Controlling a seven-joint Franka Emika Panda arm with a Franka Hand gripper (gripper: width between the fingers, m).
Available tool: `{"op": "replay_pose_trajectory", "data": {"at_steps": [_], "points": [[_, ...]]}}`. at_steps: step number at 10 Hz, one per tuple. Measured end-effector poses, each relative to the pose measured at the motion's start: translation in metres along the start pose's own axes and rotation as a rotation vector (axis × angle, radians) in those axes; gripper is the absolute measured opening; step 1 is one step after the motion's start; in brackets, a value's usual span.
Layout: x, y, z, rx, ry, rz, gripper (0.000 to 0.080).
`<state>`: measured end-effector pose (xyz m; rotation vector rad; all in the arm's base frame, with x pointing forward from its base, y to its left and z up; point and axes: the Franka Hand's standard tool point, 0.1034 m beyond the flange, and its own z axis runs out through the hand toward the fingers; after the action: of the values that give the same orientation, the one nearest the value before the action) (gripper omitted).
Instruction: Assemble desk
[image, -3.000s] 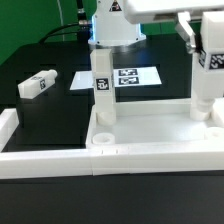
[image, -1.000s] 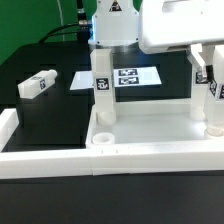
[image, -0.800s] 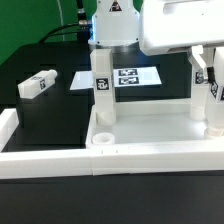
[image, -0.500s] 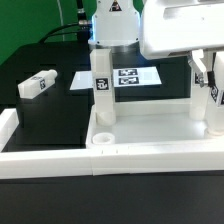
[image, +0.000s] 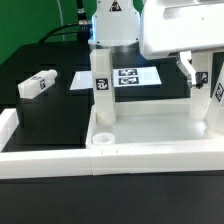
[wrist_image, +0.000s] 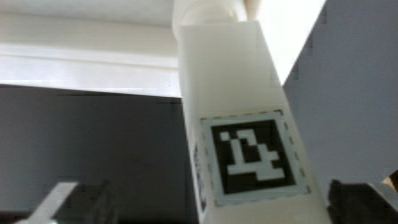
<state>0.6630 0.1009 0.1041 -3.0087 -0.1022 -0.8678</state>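
**Exterior view.** Large white plastic tray-like desk top (image: 150, 130) with raised rim, on the black worktop (image: 40, 110), at 6 o'clock.
- First white tagged block leg (image: 102, 88): upright in the top's 10 o'clock corner.
- Second white leg (image: 214, 100): leaning to the right at 3 o'clock, with the gripper (image: 205, 76) around it.
- Third white leg (image: 38, 83): lying loose at 9 o'clock, apart from the top.
- Marker board (image: 128, 77): at 12 o'clock.

**Wrist view.** Second white leg (wrist_image: 240, 150) stands between the fingers (wrist_image: 75, 205). The gripper (wrist_image: 222, 205) is spread, with gaps on both sides.
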Motion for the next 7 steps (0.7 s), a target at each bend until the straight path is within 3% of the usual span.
{"op": "replay_pose_trajectory", "data": {"at_steps": [7], "points": [[0.0000, 0.0000, 0.0000, 0.000, 0.000, 0.000, 0.0649]]}}
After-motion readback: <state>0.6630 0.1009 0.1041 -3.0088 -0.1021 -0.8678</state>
